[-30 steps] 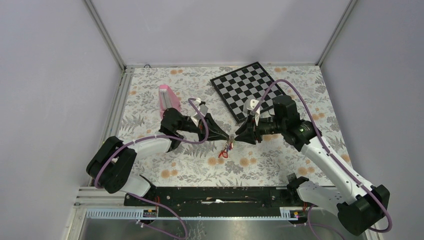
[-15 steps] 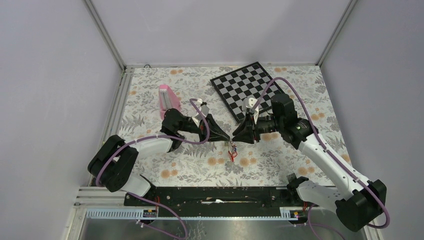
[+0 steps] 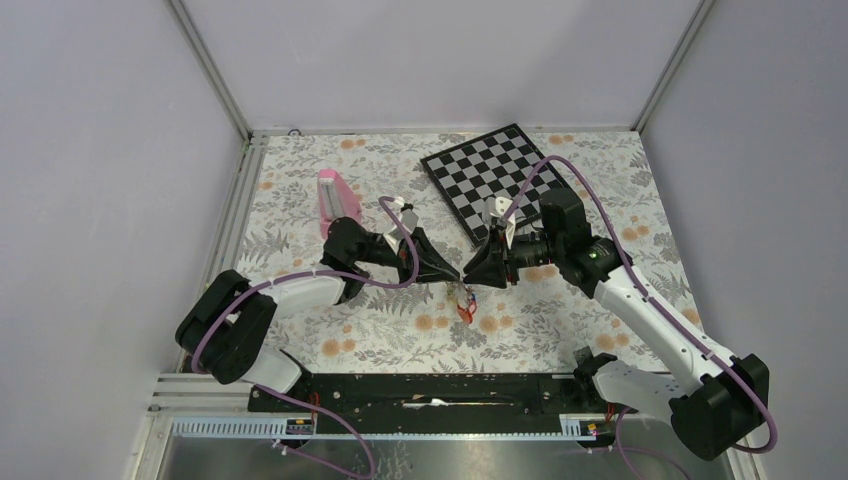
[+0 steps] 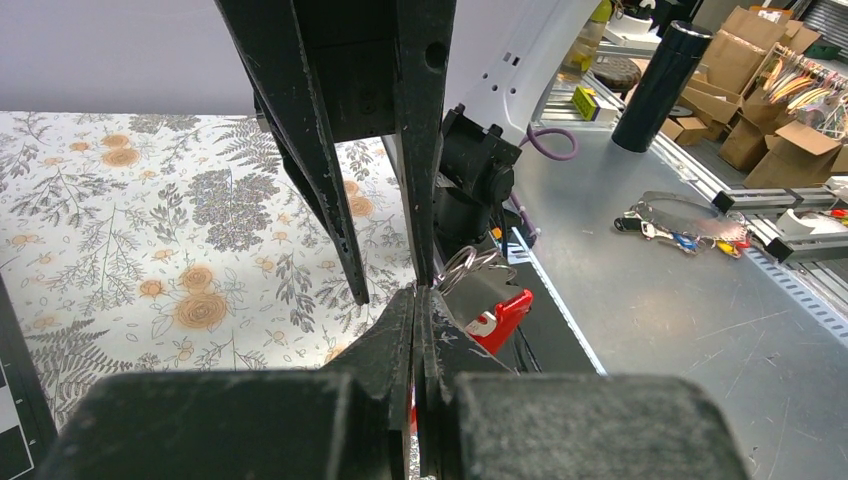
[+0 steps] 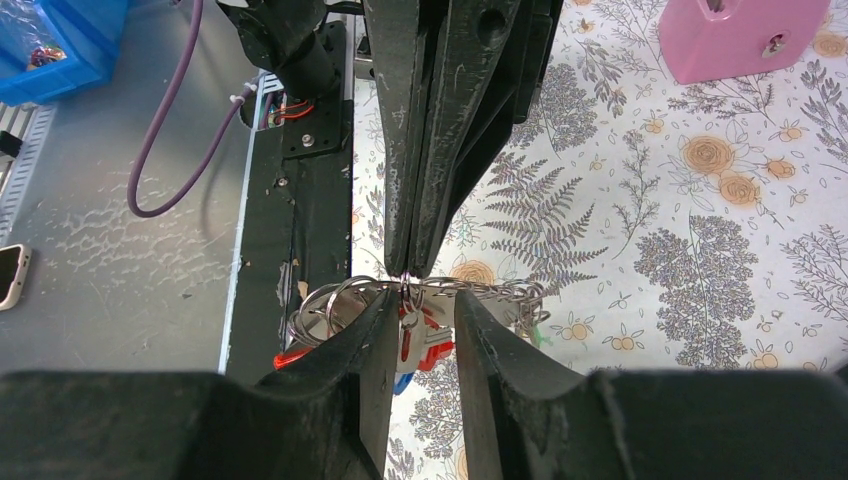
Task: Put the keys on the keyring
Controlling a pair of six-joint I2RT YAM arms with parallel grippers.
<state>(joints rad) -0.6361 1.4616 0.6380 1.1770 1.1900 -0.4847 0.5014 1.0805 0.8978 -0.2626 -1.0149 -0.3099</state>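
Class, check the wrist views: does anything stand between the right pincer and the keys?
Nothing visible does. The key bunch hangs from the shut left pincer and shows right in the gap of the open right pincer, with no other object between them.

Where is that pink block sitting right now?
In the top view the pink block sits on the flowery table, left of centre toward the back, just behind the left arm and left of the chessboard.

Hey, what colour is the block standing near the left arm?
Pink. The block shows best in the right wrist view.
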